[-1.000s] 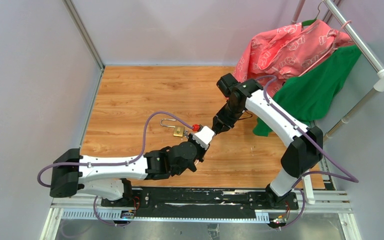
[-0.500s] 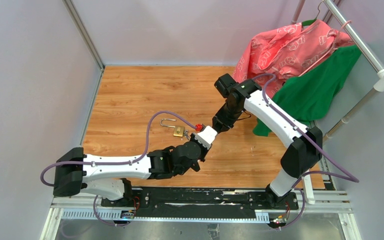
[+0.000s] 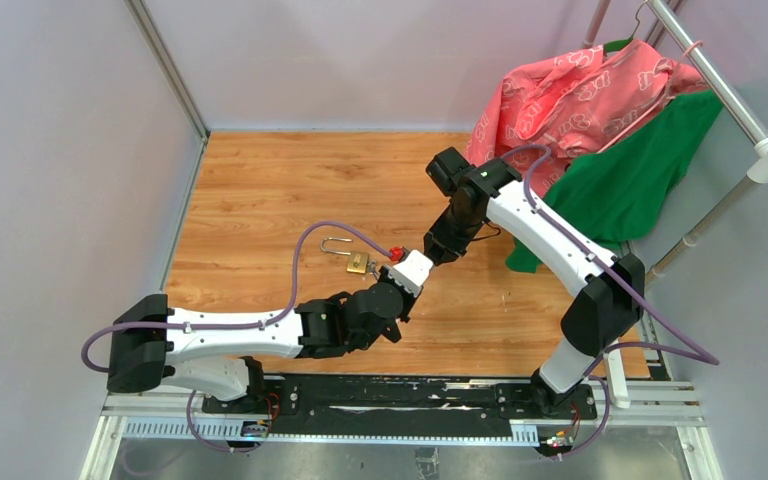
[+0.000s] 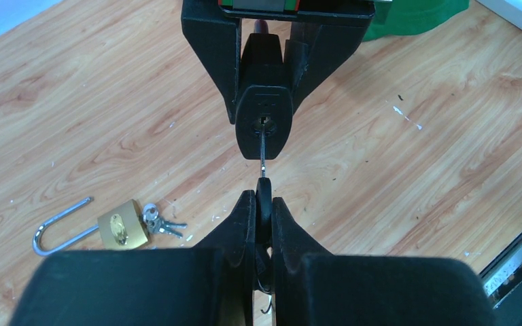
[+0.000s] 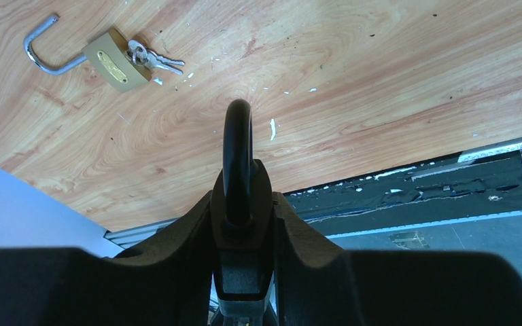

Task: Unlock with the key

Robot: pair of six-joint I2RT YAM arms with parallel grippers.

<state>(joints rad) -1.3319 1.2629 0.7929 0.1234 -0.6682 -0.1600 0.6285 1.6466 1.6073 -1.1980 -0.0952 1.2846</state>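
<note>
See left gripper (image 4: 264,204) pinched almost fully closed on the black head of the key (image 4: 263,155), thin blade pointing straight out past the fingertips. Have right gripper (image 5: 243,204) part-way open but clamped across the body of the black padlock (image 4: 264,125), keyhole end turned toward the left gripper, shackle showing beyond the fingertips in the right wrist view. Holds both clear of the wood table (image 3: 260,180), about mid-table. Puts blade tip right at the keyhole, in line with it; can't tell how deep it sits. Can't tell whether the shackle is latched either. Also see 1 brass padlock (image 5: 112,60) lying flat on the table near the grippers, on their left, shackle swung open, 2 small keys (image 5: 155,62) on a ring touching its body. Pink and green garments (image 3: 600,120) on a rack at far right, overlapping.
</note>
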